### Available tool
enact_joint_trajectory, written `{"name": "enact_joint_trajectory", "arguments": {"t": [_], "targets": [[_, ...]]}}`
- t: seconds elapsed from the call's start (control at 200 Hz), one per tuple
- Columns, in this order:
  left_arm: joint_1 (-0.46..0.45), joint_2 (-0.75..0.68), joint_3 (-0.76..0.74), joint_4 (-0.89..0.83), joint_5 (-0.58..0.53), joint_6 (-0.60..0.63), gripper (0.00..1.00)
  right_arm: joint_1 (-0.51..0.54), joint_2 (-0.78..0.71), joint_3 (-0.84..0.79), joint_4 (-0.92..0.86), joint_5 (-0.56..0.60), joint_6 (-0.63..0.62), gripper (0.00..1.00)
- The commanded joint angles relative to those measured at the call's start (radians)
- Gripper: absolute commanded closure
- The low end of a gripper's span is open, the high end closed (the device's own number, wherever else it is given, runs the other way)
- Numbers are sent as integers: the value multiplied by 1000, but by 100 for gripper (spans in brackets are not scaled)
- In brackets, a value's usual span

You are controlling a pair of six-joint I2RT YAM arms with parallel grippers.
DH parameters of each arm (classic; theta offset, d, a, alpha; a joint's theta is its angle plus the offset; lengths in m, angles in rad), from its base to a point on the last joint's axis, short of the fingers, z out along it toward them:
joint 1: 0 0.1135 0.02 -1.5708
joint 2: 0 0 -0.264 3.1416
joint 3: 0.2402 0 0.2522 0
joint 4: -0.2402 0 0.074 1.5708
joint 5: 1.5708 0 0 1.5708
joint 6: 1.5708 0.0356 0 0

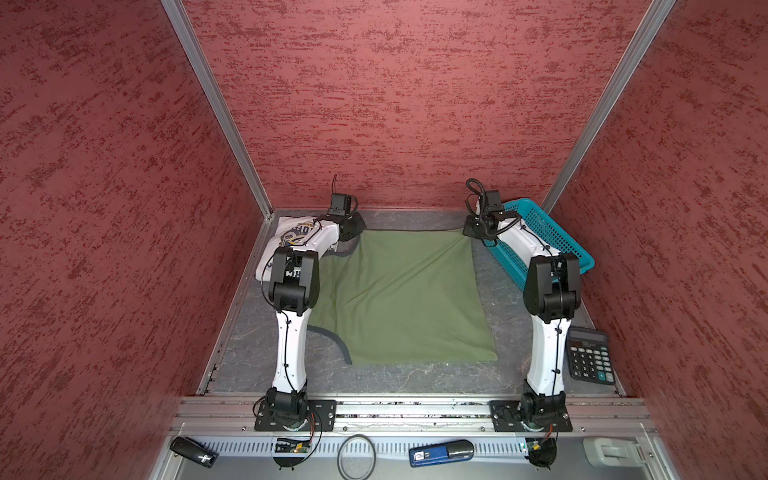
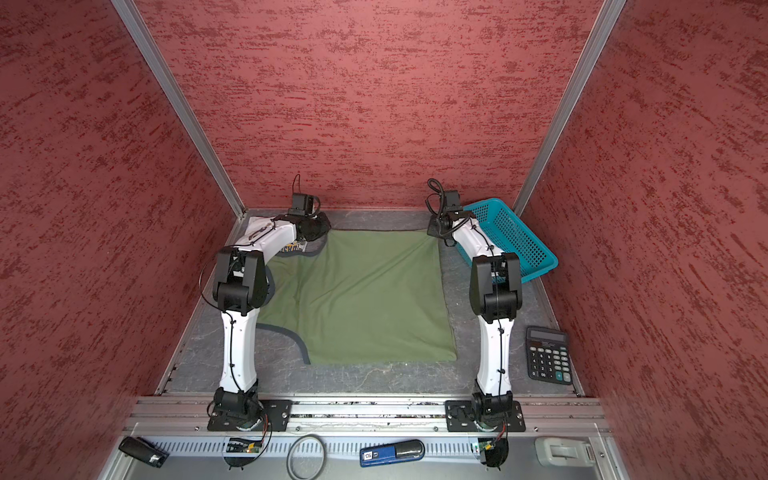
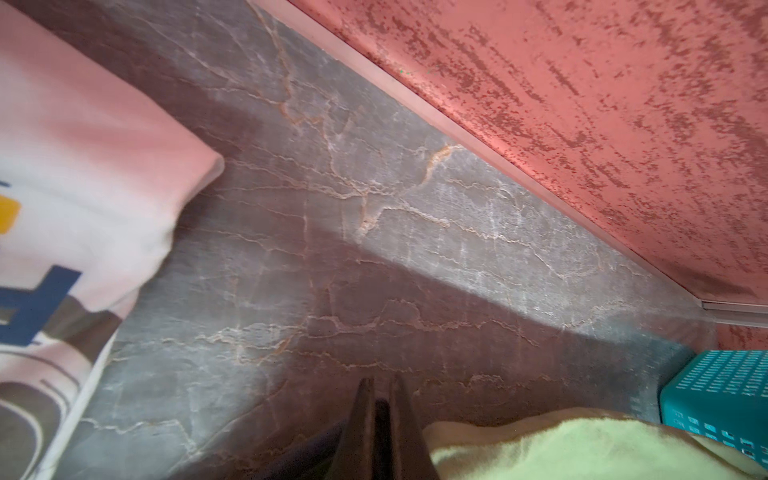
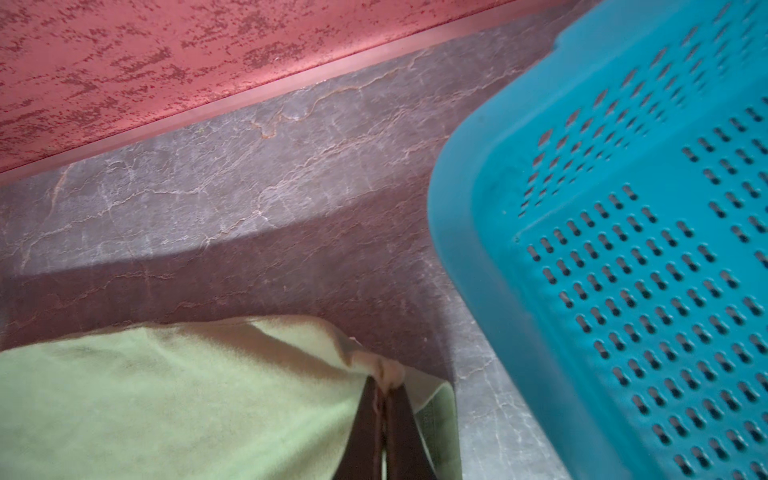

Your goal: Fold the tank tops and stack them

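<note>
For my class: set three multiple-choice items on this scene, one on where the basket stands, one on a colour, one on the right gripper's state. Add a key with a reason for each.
1. Where on the table does the basket stand?
A. near left corner
B. far right corner
C. middle

2. What colour is the top spread across the middle?
A. olive green
B. white
C. teal

3. How is the right gripper?
A. open above the basket
B. shut on the basket's rim
C. shut on a corner of the spread top

Key:
1 B: in both top views it sits far back on the right.
2 A: the spread cloth is olive green in both top views.
3 C: the right wrist view shows green cloth pinched between the closed fingers.
</note>
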Motion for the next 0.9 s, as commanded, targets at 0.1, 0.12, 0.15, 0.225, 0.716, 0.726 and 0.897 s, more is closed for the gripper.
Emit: {"name": "enact_joint_trajectory", "arguments": {"t": [0.1,0.12,0.15,0.225,0.716,0.726,0.897], "targets": [[-9,-129,-99,43,22,61,100,-7,-107,-131,78,-18,-18,100],[-9,-144,-118,51,23,64,100,-8,-120,-149,87,-26,-18,100],[-11,-166,-146,64,24,70,100,-7,-138,-175,103,-37,-16,100],[-16,-225,-218,100,28,83,100,-7,-181,-248,144,-65,-10,100],[13,-428,-499,235,64,89,100,-8,-303,-424,257,-77,6,100],[15,-424,-489,232,65,90,100,-7,-298,-418,257,-74,6,100],[16,-275,-255,133,75,130,100,-30,-178,-253,220,-56,4,100]]}}
